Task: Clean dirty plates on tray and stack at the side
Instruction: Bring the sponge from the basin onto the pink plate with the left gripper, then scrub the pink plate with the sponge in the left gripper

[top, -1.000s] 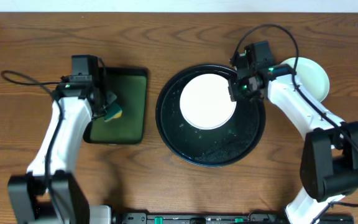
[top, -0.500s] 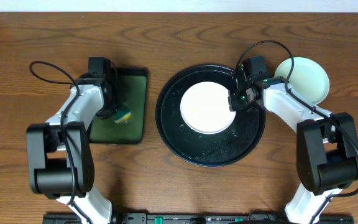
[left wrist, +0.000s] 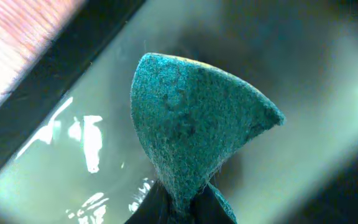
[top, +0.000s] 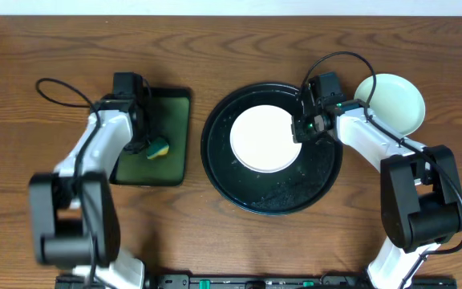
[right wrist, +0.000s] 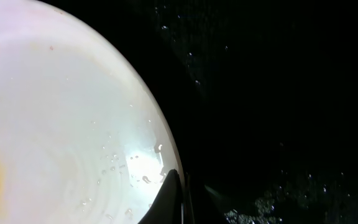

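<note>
**Overhead and wrist views: washing stage, one plate in hand.**

The right end effector (top: 300, 128) sits at the rim of the white plate (top: 263, 138). In the right wrist view its fingertips look pressed together on that rim, one above the plate and one below. The plate lies flat on the black tray (top: 279, 197), and most of it extends away from the right end effector toward the middle of the desk (top: 215, 48). It carries water droplets and a faint yellowish smear.

The left end effector (top: 152, 147) pinches a sponge (left wrist: 191, 124) by its lower corner. The sponge's green scouring face hangs free above the wet green tray (top: 171, 112) directly beneath it.

**Step in hand (judged):** the white plate is steadied for scrubbing, and the sponge has not yet been brought to it.

**Next move (judged):** the left end effector must carry the sponge across the gap to the black tray and wipe the smeared area. The right grip must meanwhile keep the plate from sliding on the wet surface.

**Counts:**
- White plate: one.
- Mint-green plate (top: 395, 104): one disc visible, on the desk just beyond the right end effector on its outer side. Whether a second lies under it cannot be told.
- Sponge: one.
- Trays: two.
</note>
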